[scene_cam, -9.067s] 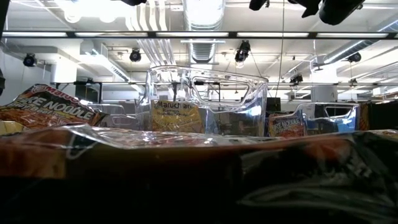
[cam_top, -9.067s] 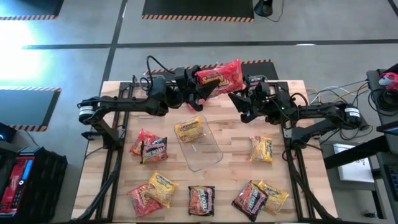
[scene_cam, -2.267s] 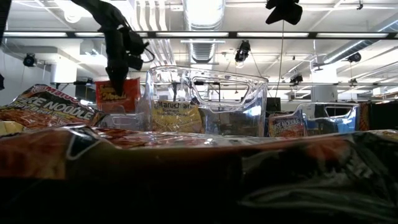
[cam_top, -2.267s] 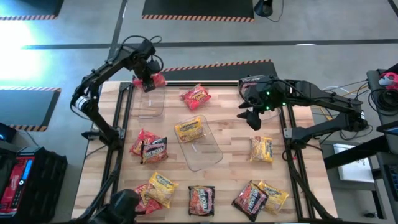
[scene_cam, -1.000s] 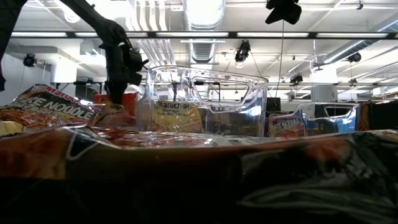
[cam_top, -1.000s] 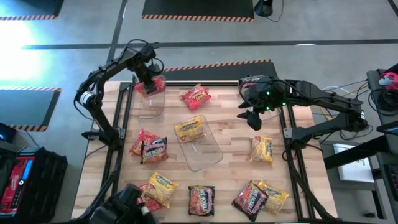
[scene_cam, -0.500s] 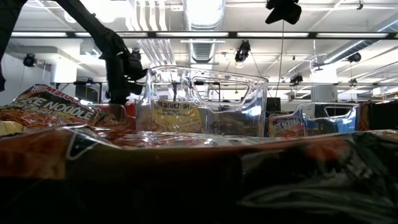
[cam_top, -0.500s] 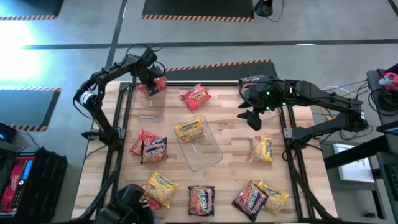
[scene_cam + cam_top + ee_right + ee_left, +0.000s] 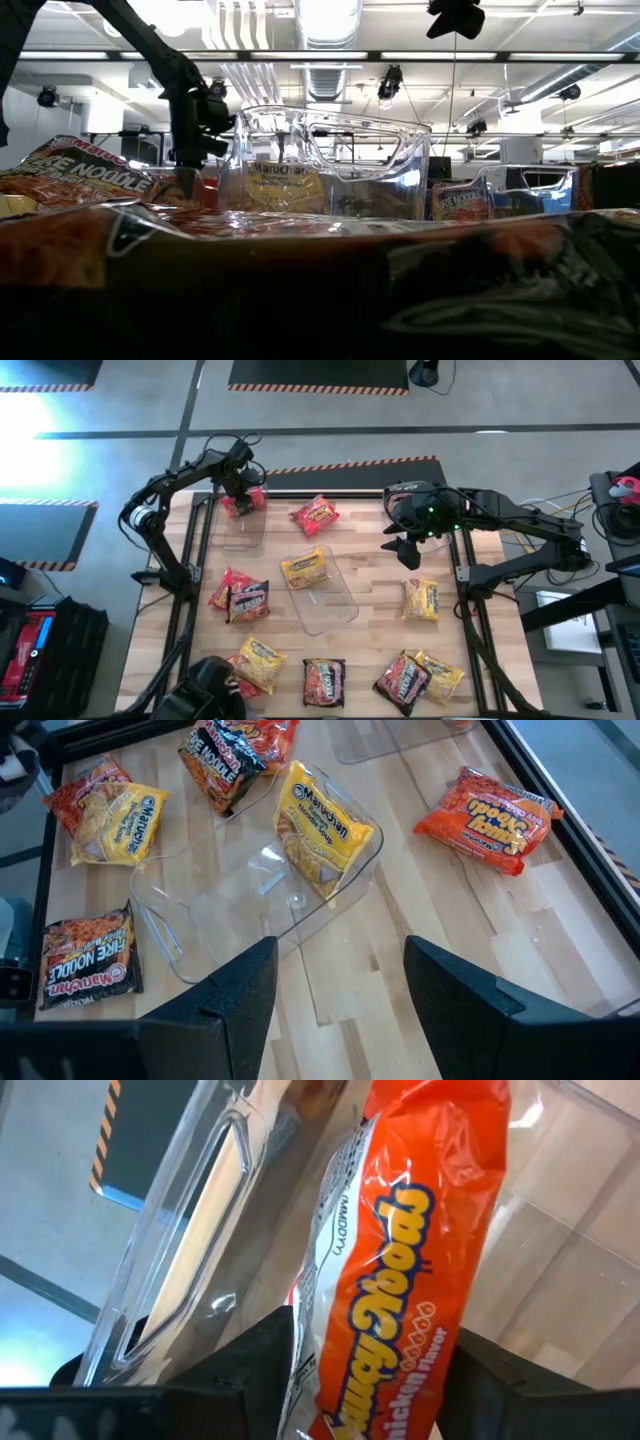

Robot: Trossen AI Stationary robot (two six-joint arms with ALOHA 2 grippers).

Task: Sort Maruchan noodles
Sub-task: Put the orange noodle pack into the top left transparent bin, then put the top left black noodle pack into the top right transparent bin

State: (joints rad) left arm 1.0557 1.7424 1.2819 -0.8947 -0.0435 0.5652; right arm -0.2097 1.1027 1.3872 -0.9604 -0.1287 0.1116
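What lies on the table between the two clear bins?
In the high view, only bare wood lies between the far-left bin and the middle bin; no packet sits there.

Both arms are dark, nearly black, built of slim tubular links joined by thicker rounded joints. The left arm (image 9: 175,478) carries a pale silver-grey ring at the joint near its base, and thin black cables loop loosely above its wrist. The right arm (image 9: 520,525) shows the same pale ring near its far joint, with small green lights glowing on the block just behind its hand. The left hand (image 9: 240,492) has two flat, matte black fingers (image 9: 250,1370) with squared edges. The right hand (image 9: 406,550) has matching broad black fingers (image 9: 240,1000), smooth and unmarked.
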